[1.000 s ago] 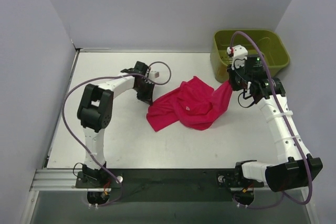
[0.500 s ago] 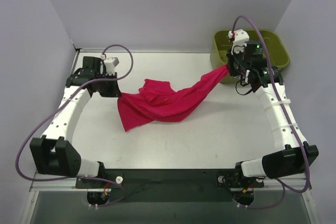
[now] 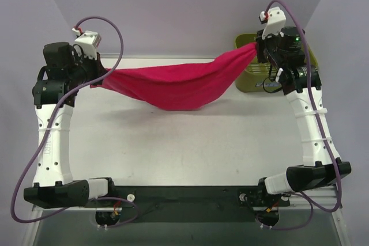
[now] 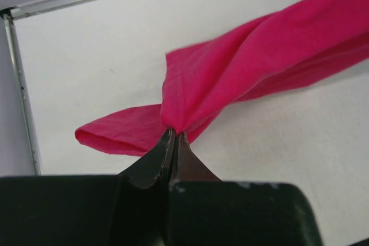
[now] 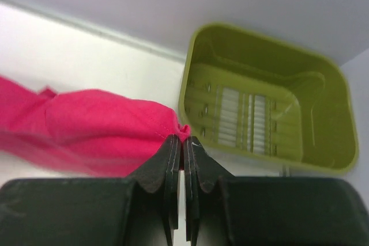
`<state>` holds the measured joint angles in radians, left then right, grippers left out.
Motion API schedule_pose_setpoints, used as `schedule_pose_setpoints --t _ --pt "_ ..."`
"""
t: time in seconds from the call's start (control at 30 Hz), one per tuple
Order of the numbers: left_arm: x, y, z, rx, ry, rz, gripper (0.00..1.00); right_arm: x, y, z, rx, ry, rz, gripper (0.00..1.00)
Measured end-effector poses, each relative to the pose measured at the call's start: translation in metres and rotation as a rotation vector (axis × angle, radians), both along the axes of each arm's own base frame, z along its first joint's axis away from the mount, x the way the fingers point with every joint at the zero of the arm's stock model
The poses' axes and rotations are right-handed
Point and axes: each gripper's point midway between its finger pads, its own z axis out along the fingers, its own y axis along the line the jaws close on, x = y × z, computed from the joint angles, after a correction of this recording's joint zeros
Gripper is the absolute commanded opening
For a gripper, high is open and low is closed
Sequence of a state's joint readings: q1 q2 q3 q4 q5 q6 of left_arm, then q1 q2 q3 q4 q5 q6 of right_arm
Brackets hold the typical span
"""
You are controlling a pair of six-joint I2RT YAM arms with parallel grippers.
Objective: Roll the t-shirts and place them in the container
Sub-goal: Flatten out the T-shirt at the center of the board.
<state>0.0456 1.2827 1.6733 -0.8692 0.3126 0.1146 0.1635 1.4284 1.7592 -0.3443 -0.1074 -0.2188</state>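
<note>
A magenta-red t-shirt (image 3: 176, 83) hangs stretched in the air between both arms, sagging in the middle above the white table. My left gripper (image 3: 99, 76) is raised at the far left and shut on one end of the t-shirt (image 4: 230, 79); the cloth bunches at its fingertips (image 4: 174, 136). My right gripper (image 3: 258, 49) is raised at the far right, in front of the tub, shut on the other end of the t-shirt (image 5: 98, 122), pinching a small fold at its tips (image 5: 183, 137).
An olive-green plastic tub (image 3: 307, 61) stands at the back right corner, showing a ribbed bottom (image 5: 253, 113) and nothing inside. Grey walls enclose the white table (image 3: 190, 148) on the left, back and right. A metal rail runs along the table's far-left edge (image 4: 17, 73).
Both arms have risen and spread apart. The t-shirt, crumpled on the table a second ago, has been lifted off it and pulled out into a long sagging band.
</note>
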Motion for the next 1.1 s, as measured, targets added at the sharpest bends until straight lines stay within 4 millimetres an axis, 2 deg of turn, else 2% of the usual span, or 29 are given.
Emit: schedule_pose_setpoints --t 0.07,0.13,0.2,0.27,0.33,0.47,0.57,0.63,0.7,0.73,0.77,0.83,0.93,1.0,1.1 --pt "-0.012 -0.005 -0.010 -0.001 0.043 -0.039 0.00 -0.015 -0.004 -0.030 -0.031 0.075 0.005 0.00" --pt "-0.026 -0.012 -0.030 -0.010 0.121 -0.081 0.00 -0.032 -0.007 -0.057 -0.060 0.145 0.013 0.00" --pt "-0.043 -0.019 -0.053 -0.023 0.216 -0.139 0.00 -0.058 -0.012 -0.086 -0.095 0.227 0.025 0.00" --pt "-0.062 -0.028 -0.075 -0.037 0.311 -0.210 0.38 -0.080 -0.014 -0.102 -0.121 0.276 0.046 0.00" --pt "-0.083 -0.035 -0.091 -0.047 0.390 -0.276 0.61 -0.107 -0.014 -0.111 -0.146 0.297 0.093 0.00" --pt "-0.109 -0.041 -0.105 -0.066 0.471 -0.340 0.65 -0.149 -0.010 -0.126 -0.188 0.313 0.201 0.00" --pt "-0.106 -0.042 -0.108 -0.074 0.474 -0.329 0.65 -0.165 -0.006 -0.144 -0.217 0.358 0.267 0.00" --pt "-0.094 -0.040 -0.113 -0.080 0.468 -0.297 0.65 -0.167 -0.004 -0.162 -0.234 0.416 0.301 0.00" --pt "-0.080 -0.037 -0.122 -0.090 0.477 -0.257 0.65 -0.166 -0.003 -0.179 -0.250 0.485 0.332 0.31" --pt "-0.071 -0.036 -0.129 -0.099 0.491 -0.230 0.65 -0.165 -0.001 -0.188 -0.255 0.526 0.349 0.41" --pt "-0.061 -0.034 -0.138 -0.110 0.512 -0.201 0.66 -0.164 0.000 -0.198 -0.259 0.571 0.365 0.50" --pt "-0.045 -0.031 -0.157 -0.129 0.564 -0.150 0.69 -0.166 0.001 -0.210 -0.257 0.668 0.391 0.57" --pt "-0.035 -0.025 -0.195 -0.150 0.663 -0.058 0.71 -0.154 0.012 -0.198 -0.221 0.689 0.432 0.64" --pt "-0.044 -0.020 -0.220 -0.149 0.736 0.006 0.71 -0.140 0.025 -0.180 -0.185 0.651 0.469 0.64" --pt "-0.059 -0.011 -0.241 -0.119 0.807 0.077 0.68 -0.110 0.047 -0.154 -0.135 0.593 0.503 0.64"
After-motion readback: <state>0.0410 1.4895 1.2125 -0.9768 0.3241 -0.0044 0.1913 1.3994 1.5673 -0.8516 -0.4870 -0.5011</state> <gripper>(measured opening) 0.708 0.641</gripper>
